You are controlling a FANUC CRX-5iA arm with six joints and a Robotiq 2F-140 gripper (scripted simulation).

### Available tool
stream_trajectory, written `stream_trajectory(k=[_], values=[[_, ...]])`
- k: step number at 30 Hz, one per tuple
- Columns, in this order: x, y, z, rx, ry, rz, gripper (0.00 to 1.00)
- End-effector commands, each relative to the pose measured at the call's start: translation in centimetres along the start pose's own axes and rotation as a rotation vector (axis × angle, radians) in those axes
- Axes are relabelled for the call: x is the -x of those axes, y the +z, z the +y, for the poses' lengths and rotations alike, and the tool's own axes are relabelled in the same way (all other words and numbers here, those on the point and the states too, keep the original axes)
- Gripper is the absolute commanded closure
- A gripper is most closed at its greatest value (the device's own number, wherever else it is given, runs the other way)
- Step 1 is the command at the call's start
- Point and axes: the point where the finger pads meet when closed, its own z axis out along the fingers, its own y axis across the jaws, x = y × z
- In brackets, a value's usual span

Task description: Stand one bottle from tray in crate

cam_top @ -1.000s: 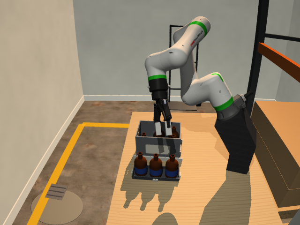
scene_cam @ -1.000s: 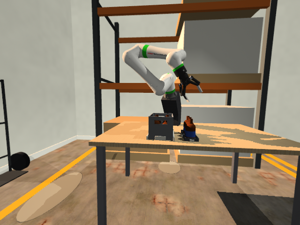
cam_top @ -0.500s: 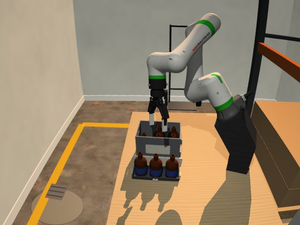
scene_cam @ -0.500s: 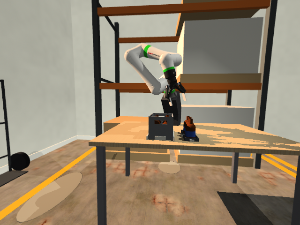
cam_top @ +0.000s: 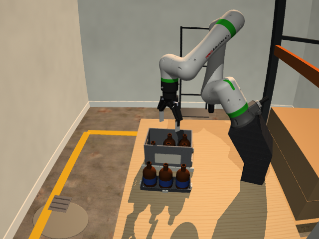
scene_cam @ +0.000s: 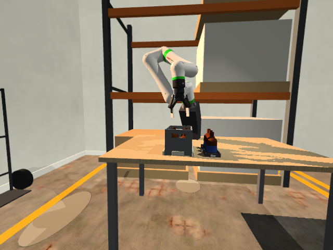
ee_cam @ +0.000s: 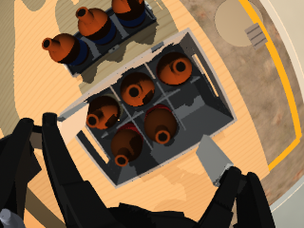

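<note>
The grey crate (cam_top: 168,149) stands on the wooden table and holds several brown bottles. In the wrist view its cells (ee_cam: 148,104) are filled except one corner cell (ee_cam: 201,103) in the row away from the tray. Right in front of the crate, the dark tray (cam_top: 165,188) carries three upright brown bottles with blue labels (cam_top: 165,176), also seen in the wrist view (ee_cam: 94,23). My gripper (cam_top: 169,123) hangs above the crate's back edge, pointing down. It is open and empty, and clear of all bottles. The side view shows it (scene_cam: 179,115) well above the crate (scene_cam: 178,139).
My black pedestal (cam_top: 251,151) stands on the table to the right of the crate. A large tan box (cam_top: 296,144) lies further right. The table's left edge (cam_top: 128,167) runs close beside the crate and tray. A shelf rack (scene_cam: 242,94) stands behind the table.
</note>
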Motion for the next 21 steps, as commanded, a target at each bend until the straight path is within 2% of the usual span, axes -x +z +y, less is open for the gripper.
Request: stream_trajectory(k=[1,11,12,21], values=[[3.24,0.18,3.42,0.054,-0.056,-0.047,0.00],[3.29,0.18,3.45,0.055,-0.056,-0.048,0.00],[3.29,0.18,3.45,0.055,-0.056,-0.048,1.00],[3.29,0.18,3.45,0.055,-0.056,-0.048,1.00]])
